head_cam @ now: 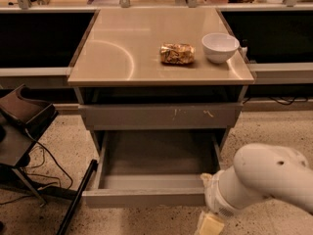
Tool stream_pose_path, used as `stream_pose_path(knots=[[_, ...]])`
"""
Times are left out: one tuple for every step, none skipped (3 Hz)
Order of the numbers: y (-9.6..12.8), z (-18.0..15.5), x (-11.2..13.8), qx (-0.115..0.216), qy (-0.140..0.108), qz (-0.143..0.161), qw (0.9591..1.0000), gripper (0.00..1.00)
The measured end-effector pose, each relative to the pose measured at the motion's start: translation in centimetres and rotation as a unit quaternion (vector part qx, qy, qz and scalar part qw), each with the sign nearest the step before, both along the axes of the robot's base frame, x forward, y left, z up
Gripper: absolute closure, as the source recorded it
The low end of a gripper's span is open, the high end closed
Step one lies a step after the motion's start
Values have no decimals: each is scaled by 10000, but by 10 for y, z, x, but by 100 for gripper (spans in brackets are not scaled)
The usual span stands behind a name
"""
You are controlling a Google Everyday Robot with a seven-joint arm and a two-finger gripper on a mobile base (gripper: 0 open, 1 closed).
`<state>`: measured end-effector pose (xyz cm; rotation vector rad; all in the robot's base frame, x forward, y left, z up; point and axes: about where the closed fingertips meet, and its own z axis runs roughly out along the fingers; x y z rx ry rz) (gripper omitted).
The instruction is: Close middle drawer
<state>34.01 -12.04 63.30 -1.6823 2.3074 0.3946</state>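
The middle drawer (146,198) stands pulled far out below the tabletop. Its plain grey front faces me and its grey box interior (156,153) holds nothing. Above it sits the shut grey drawer front with pale scratch marks (161,115). My white arm (266,177) comes in from the lower right. My gripper (210,224), pale yellow, is at the bottom edge of the view, just below and in front of the right end of the open drawer's front. It is partly cut off by the frame.
On the beige tabletop (117,53) lie a crinkled gold snack bag (177,54) and a white bowl (220,47). A dark chair (22,126) with cables stands at the left, and a black bar (76,199) leans by the drawer's left corner. The floor is speckled.
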Motion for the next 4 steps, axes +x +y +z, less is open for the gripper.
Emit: stream_pose_path(knots=[[-1,-5,-2,3,-10,-28,10000,0],[-1,-4,-1,2,-12,-24,10000,0],[19,-49,-9,263,274,54,9993,0],[47,-119,-17,709,589,82,9957,0]])
